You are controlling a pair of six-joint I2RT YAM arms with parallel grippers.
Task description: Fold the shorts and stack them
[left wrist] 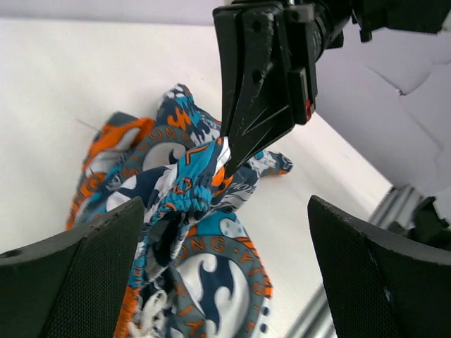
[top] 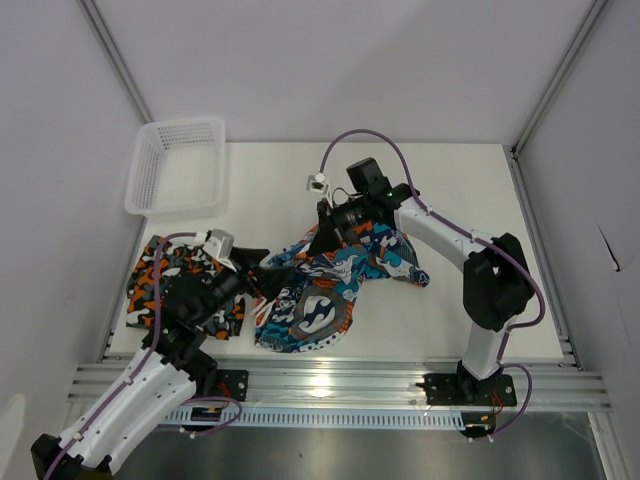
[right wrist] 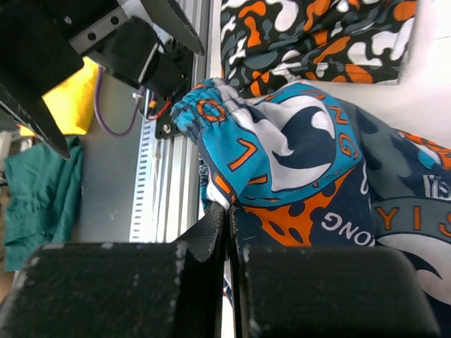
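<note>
The teal graphic shorts (top: 330,290) lie crumpled mid-table. My right gripper (top: 319,243) is shut on a bunched edge of them and holds that part raised; in the right wrist view (right wrist: 233,211) its jaws pinch the fabric (right wrist: 282,155). My left gripper (top: 266,272) is open at the shorts' left side. In the left wrist view (left wrist: 224,211) the gathered waistband (left wrist: 184,193) hangs between its fingers, close to the left finger (left wrist: 84,267), with the right gripper (left wrist: 227,149) pinching above. The camouflage shorts (top: 160,285) lie at the left, partly under my left arm, and show in the right wrist view (right wrist: 317,35).
A white mesh basket (top: 178,165) stands at the back left of the table. A metal rail (top: 340,375) runs along the table's near edge. White walls and frame posts enclose the table.
</note>
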